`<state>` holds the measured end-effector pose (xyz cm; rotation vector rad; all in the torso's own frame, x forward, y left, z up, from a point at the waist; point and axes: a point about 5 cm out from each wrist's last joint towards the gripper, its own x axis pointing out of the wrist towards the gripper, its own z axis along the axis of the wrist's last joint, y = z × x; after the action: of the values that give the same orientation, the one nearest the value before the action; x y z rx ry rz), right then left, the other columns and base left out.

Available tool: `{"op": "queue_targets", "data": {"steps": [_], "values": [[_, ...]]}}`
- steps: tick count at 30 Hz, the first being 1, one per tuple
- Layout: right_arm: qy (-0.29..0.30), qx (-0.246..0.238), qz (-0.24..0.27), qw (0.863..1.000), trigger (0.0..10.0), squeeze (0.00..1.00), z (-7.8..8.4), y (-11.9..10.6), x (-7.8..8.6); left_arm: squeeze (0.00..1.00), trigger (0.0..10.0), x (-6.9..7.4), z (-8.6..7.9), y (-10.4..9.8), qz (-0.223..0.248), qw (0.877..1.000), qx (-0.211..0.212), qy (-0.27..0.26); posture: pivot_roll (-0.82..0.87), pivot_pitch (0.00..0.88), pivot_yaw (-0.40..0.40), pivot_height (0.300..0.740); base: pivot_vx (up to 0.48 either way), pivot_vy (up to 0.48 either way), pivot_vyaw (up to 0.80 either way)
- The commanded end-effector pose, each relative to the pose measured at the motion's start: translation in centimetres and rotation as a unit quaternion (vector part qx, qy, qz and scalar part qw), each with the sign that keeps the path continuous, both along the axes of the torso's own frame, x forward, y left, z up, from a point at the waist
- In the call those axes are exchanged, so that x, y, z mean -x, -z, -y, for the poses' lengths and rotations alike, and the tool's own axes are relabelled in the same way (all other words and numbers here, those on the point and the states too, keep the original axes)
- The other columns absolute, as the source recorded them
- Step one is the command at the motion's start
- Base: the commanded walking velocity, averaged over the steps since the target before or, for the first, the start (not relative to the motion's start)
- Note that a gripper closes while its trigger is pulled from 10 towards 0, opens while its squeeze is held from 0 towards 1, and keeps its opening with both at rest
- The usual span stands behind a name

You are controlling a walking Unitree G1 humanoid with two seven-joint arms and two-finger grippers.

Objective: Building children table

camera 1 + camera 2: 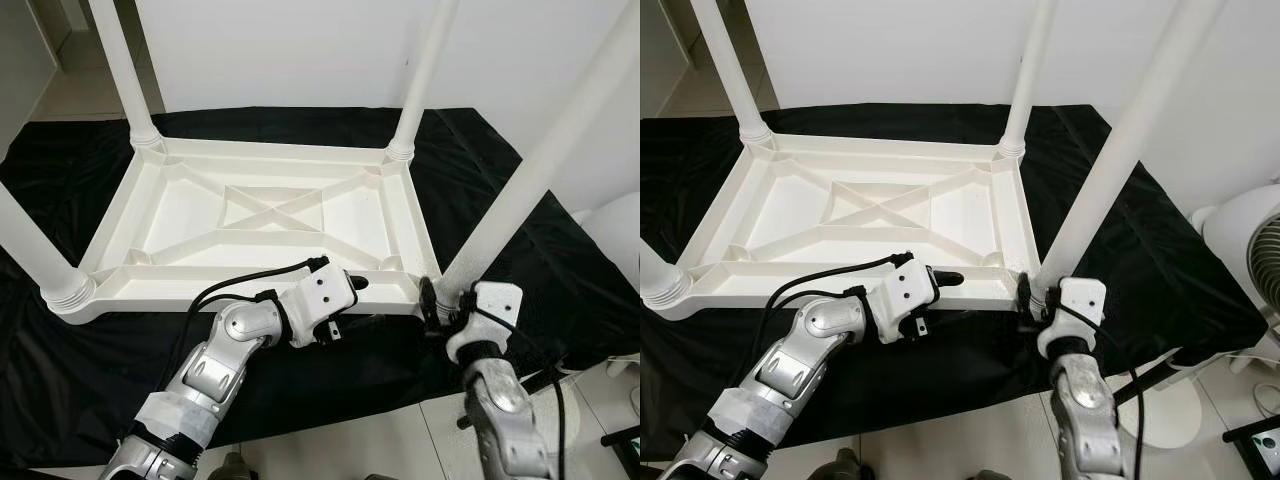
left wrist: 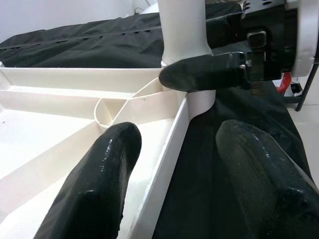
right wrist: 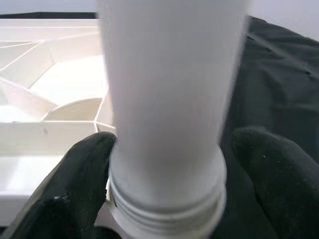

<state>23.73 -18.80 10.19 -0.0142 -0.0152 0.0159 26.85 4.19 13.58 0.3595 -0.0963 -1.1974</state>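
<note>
A white plastic children's table [image 1: 200, 300] lies upside down on a black cloth, its ribbed underside facing up and all its legs standing upright. My right gripper [image 1: 445, 298] is open around the near right leg [image 1: 540, 170] just above its threaded collar, one black finger on each side [image 3: 79, 184]. My left gripper [image 1: 352, 295] is open at the table's near rim, close to that same corner. One of its fingers [image 2: 99, 174] sits inside the rim and the other hangs outside over the cloth.
The near left leg [image 1: 30, 250] and two far legs [image 1: 125, 80] [image 1: 425, 70] rise around the work area. The black cloth [image 1: 60, 360] covers a raised work surface under the table. A white fan [image 1: 1250, 250] stands at the right, and a white wall is behind.
</note>
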Motion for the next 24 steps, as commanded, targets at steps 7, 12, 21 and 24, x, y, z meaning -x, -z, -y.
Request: {"op": "queue_targets", "data": {"steps": [7, 12, 21, 24], "values": [[-0.128, 0.045, 0.008, 0.991, 10.0, 0.0, 2.0, -1.6, -1.8, 0.0, 10.0, -0.4, 0.0, -0.3, 0.011, 1.0, 0.004, -0.027, 0.01, 0.0, -0.035, 0.74, 0.0, 0.0, 0.0], [-0.163, 0.065, 0.006, 0.984, 10.0, 0.0, 2.1, -2.1, -3.3, 0.0, 10.0, -0.6, 0.1, -0.5, 0.013, 1.0, 0.006, -0.028, 0.01, 0.0, -0.034, 0.74, 0.0, 0.0, 0.0], [-0.227, 0.078, -0.026, 0.97, 0.0, 0.0, 1.6, -1.3, -4.3, 0.0, 10.0, -0.7, 0.1, -0.7, 0.018, 0.999, 0.008, -0.03, 0.03, 0.0, -0.045, 0.74, 0.0, 0.0, 0.0], [-0.243, 0.072, -0.036, 0.967, 0.0, 0.0, 1.4, -0.8, -4.2, 0.0, 10.0, -0.8, 0.1, -0.8, 0.02, 0.999, 0.009, -0.035, 0.04, 0.0, -0.048, 0.74, 0.0, 0.0, 0.0]]}}
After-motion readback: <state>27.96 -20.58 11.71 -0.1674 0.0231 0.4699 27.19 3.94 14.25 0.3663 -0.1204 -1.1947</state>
